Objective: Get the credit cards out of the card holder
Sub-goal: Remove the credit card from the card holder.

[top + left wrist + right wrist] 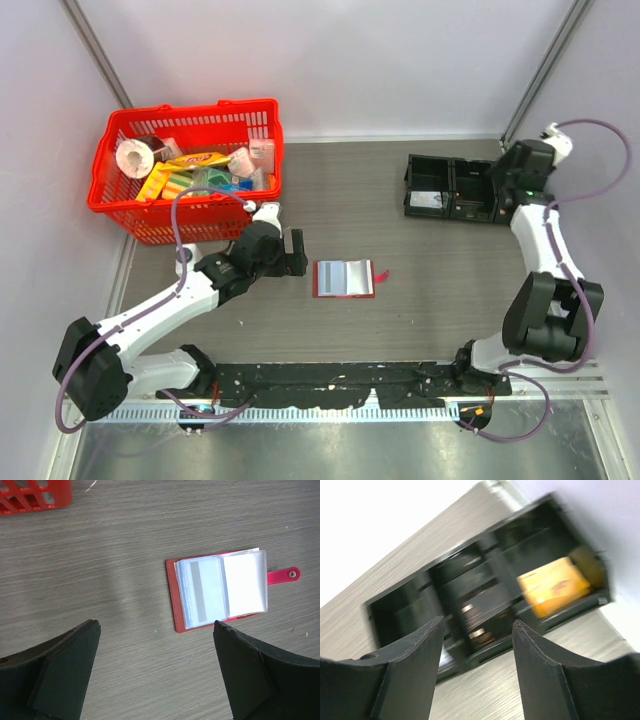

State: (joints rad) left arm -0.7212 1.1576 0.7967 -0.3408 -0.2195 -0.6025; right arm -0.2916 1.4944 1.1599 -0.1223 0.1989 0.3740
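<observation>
The red card holder (343, 279) lies spread open on the table, snap tab (380, 275) to the right. In the left wrist view the card holder (172, 595) shows clear sleeves with a pale card (202, 591) bearing a grey stripe in the left sleeve and a white page (244, 584) on the right. My left gripper (296, 252) is open and empty just left of the holder; in its wrist view the gripper (155, 625) hovers near the holder's lower left corner. My right gripper (500, 185) is open and empty over the black tray at far right. A tan card (553, 586) lies in that tray.
A red plastic basket (190, 165) full of groceries stands at the back left, its corner also in the left wrist view (35, 495). A black compartment tray (450, 188) stands at the back right. The enclosure walls close the sides.
</observation>
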